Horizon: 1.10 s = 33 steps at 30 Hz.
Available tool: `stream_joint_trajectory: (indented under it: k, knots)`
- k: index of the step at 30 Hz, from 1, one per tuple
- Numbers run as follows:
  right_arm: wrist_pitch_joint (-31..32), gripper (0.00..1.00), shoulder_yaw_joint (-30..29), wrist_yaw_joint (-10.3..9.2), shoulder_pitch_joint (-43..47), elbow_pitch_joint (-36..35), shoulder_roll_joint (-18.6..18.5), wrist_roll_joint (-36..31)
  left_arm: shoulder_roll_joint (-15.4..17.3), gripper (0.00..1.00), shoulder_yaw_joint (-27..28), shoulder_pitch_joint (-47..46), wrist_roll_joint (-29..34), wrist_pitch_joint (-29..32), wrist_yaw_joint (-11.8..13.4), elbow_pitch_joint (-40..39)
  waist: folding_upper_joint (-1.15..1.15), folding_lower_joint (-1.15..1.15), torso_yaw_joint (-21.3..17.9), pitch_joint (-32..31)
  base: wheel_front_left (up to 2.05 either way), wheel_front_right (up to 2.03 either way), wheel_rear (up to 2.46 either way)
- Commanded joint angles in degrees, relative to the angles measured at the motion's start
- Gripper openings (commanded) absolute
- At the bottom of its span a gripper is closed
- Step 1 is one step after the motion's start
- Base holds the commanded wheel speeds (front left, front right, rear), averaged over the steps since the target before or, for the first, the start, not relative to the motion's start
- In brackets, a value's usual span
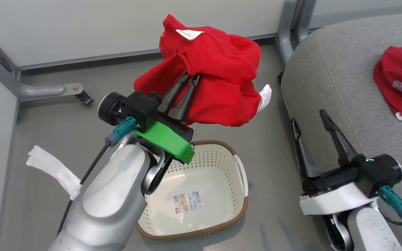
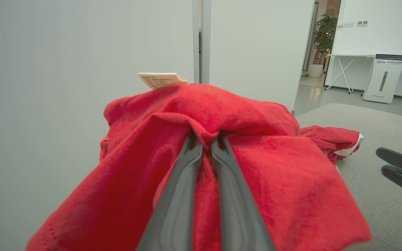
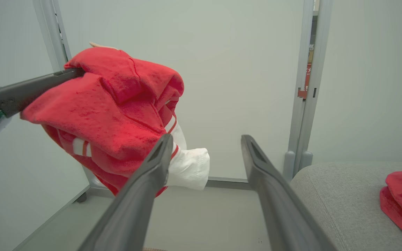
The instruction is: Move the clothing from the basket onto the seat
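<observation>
My left gripper is shut on a bunched red garment of the clothing, held in the air above and behind the basket. The wrist view shows the fabric pinched between the two fingers. The cream basket sits on the floor below my left arm, with just a label sticker on its bottom. Another red garment with white lettering lies on the grey seat at the right. My right gripper stands open beside the seat's left edge, holding nothing.
A white tag is fixed to my left arm's cable. Grey partition walls and metal frame legs stand behind the basket. The seat's rounded edge lies just right of my right fingers.
</observation>
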Motion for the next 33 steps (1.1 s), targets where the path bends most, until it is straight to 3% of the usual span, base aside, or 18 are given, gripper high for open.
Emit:
stream_joint_trajectory:
  k: [1,15,22,33]
  knots:
    - [-0.1,1.0,0.7,-0.06,-0.8,0.2,-0.2,-0.8,0.3,0.0,0.0,0.4,0.7,-0.2,0.2,-0.3,0.0,0.0,0.0,0.1,0.0,0.0,0.0]
    - [-0.1,1.0,10.7,-0.06,-7.6,7.5,-4.3,-7.3,-0.8,0.0,-1.7,-0.8,0.5,-0.2,-0.3,0.0,0.0,0.0,1.8,0.5,0.0,0.0,0.0]
    - [-0.1,1.0,12.5,-0.06,-11.0,11.9,-5.2,-10.5,-1.6,0.0,-2.8,-0.8,0.1,-0.2,-0.3,-0.3,0.0,0.0,2.8,0.8,0.0,0.0,0.0]
    - [-0.1,1.0,13.5,-0.06,-13.4,13.0,-5.1,-15.9,-2.6,0.0,-4.8,-0.7,-0.7,-0.2,-0.4,-0.4,0.0,0.0,3.4,1.5,0.0,0.0,0.0]
